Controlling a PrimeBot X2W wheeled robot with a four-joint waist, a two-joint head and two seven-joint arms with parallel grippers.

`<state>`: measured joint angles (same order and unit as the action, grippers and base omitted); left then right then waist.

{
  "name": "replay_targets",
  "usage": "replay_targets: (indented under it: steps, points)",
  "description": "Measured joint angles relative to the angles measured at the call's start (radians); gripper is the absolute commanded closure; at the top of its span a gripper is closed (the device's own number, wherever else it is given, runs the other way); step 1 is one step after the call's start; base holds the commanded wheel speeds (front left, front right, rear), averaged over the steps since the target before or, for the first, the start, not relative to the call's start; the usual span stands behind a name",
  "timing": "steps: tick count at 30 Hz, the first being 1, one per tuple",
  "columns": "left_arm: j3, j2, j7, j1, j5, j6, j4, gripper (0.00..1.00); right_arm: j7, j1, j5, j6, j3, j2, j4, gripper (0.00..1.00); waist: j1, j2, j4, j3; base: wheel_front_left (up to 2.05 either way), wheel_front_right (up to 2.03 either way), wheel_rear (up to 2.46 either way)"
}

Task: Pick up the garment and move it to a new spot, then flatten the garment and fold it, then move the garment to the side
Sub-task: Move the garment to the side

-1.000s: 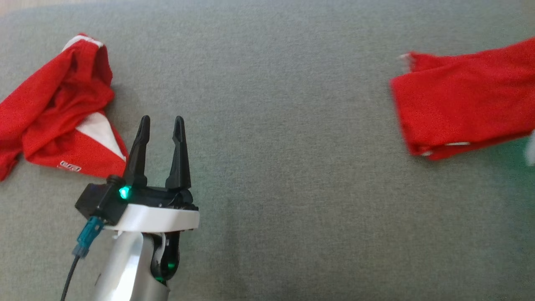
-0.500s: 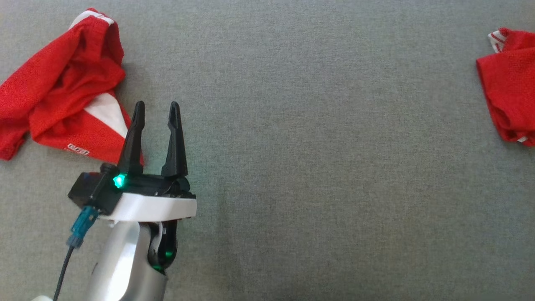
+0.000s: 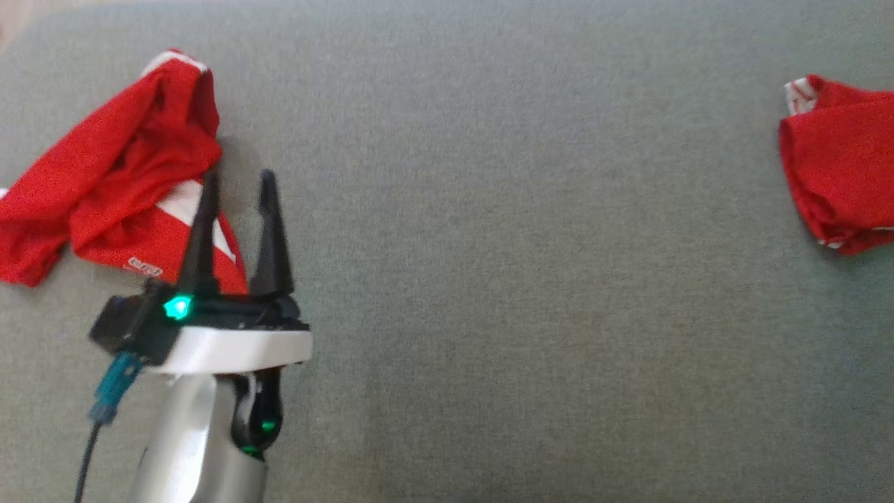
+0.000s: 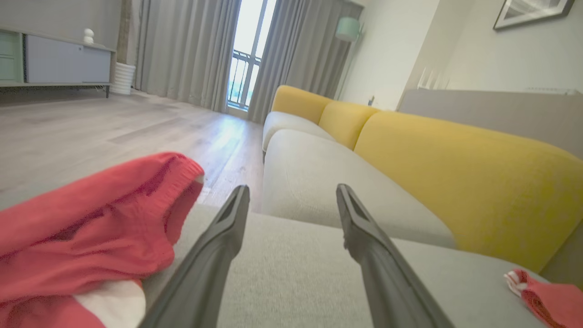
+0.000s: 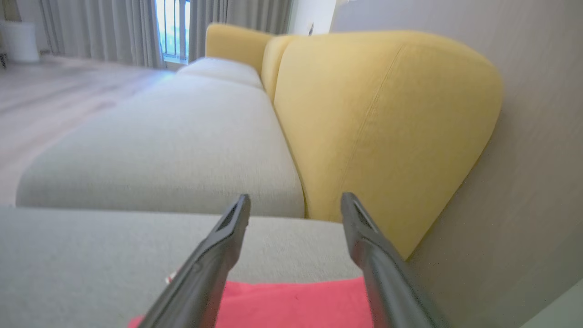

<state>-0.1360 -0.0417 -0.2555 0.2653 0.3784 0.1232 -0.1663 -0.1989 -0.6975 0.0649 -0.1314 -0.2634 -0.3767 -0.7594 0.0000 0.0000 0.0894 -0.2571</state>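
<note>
Left gripper: the left gripper [image 3: 239,178] has its two dark fingers spread wide with nothing between them. It hovers low over the seat.
Beside the left gripper: a crumpled red garment [image 3: 112,175] with white panels lies in a heap just to its left. In the head view one finger overlaps the garment's near edge, and I cannot tell whether it touches. In the left wrist view the cloth lies outside the fingers, not between them.
Right gripper: the right gripper [image 5: 295,198] also stands wide apart and holds nothing.
Under the right gripper: a folded red garment [image 5: 296,305] lies flat on the seat near its fingers, at the far right of the seat, well apart from the crumpled one.
Step in hand: the folded piece looks set aside and let go. The pick-up of the crumpled piece seems about to begin.
Next move calls for: bringing the left fingers over a raised fold of the heap, lowering them, then closing on cloth rather than on the seat.
What bears things: the grey seat cushion [image 3: 524,279] carries both garments, with a bare stretch between them.
Further out: a yellow backrest [image 5: 378,114] rises behind the seat.
</note>
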Motion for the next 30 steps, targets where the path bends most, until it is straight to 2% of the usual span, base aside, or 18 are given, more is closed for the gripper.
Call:
replay_targets:
  steps: [5,6,10,15,22,30]
  points:
    - [0.04,0.0,-0.001,-0.058,0.002,0.0,0.025,0.0,-0.012,0.088,-0.07,0.0,0.058,0.134,0.122,0.0,-0.0001,0.0,-0.022,0.075,0.0,0.0,0.0]
    - [0.04,0.0,-0.001,-0.058,0.002,0.0,0.025,0.0,-0.012,0.088,-0.07,0.0,0.058,0.134,0.122,0.0,-0.0001,0.0,-0.022,0.075,0.0,0.0,0.0]
    - [0.047,-0.001,-0.001,-0.102,0.002,0.0,0.026,0.0,-0.007,0.212,-0.124,0.0,0.113,0.238,0.212,0.0,-0.0002,0.0,-0.04,0.132,0.0,0.0,0.0]
    - [0.053,-0.001,-0.001,-0.157,0.002,-0.001,0.024,0.0,-0.01,0.399,-0.191,0.0,0.164,0.307,0.327,0.0,-0.0003,0.0,-0.064,0.196,0.0,0.0,0.0]
    - [0.051,-0.001,-0.001,-0.235,0.002,-0.001,0.008,0.0,-0.035,0.564,-0.228,0.0,0.195,0.326,0.366,0.0,-0.0002,0.0,-0.073,0.242,0.0,0.0,0.0]
    - [0.049,-0.001,-0.001,-0.253,0.009,-0.01,0.005,0.0,-0.049,0.589,-0.25,0.0,0.229,0.328,0.39,0.0,0.0,0.0,-0.077,0.255,0.0,0.0,0.0]
